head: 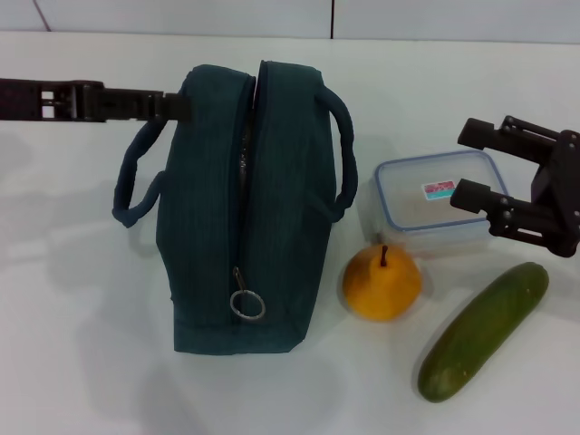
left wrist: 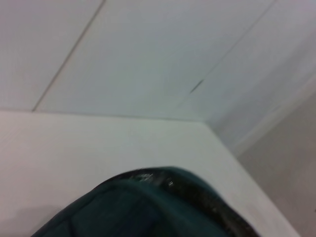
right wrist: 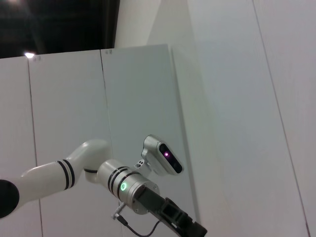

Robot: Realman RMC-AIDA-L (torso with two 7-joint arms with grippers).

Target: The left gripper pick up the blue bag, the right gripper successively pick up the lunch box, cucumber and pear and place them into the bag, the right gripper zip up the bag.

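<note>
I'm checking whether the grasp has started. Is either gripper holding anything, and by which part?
The right gripper is open beside the lunch box, holding nothing. The left gripper touches the blue bag's upper end; grip unclear.

blue bag (head: 240,208) left, pear (head: 381,283), lunch box (head: 441,201), cucumber (head: 484,330) right

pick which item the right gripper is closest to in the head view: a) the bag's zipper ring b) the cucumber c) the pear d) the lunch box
d, since the right gripper stands open at the right edge of the lunch box, its fingers over that edge, while the pear and the cucumber lie nearer the camera and the zipper ring is far off on the blue bag.
</note>
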